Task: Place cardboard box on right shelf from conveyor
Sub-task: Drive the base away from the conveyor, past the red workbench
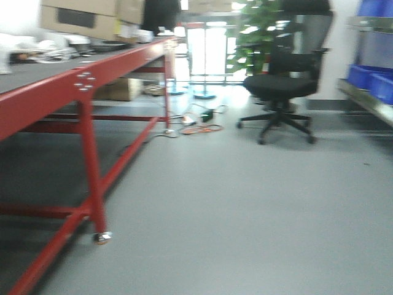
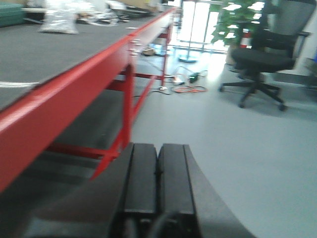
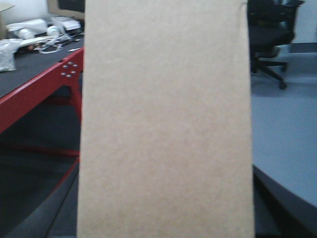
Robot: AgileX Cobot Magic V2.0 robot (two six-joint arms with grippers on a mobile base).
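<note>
Front view: the red-framed conveyor (image 1: 37,77) runs along the left, and the steel right shelf (image 1: 368,101), carrying blue bins (image 1: 368,77), sits at the far right edge. Neither arm shows.

Left wrist view: the left gripper (image 2: 157,148) is empty, its fingers pressed together, with the belt to its left.

Right wrist view: the cardboard box (image 3: 166,124) stands between the fingers of the right gripper (image 3: 165,171), apparently clamped, its long axis pointing straight out from the wrist. The shelf lies off to the right, so the right arm looks nearer.
</note>
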